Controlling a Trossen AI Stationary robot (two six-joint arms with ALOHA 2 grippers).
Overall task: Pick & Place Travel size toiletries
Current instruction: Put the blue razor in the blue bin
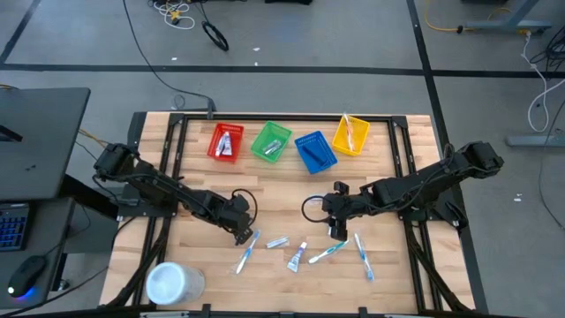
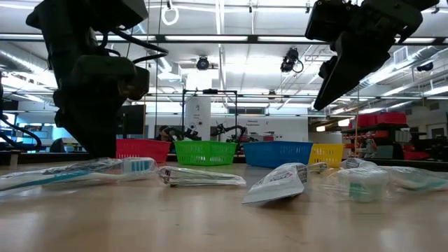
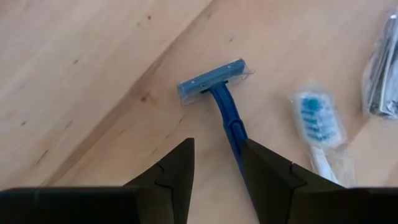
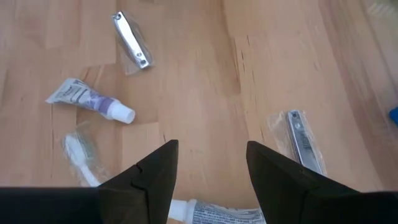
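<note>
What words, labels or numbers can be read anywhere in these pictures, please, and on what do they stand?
None can be read.
Tube near the right gripper: print too small to read.
Tube in the low view: markings blurred.
Signs on the far wall: too small to read.
Razor at the left gripper: no text shows.

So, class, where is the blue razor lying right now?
The blue razor lies flat on the wooden table, left of centre, in the left wrist view directly ahead of the open left gripper, handle toward its fingers, beside a wrapped toothbrush.
</note>
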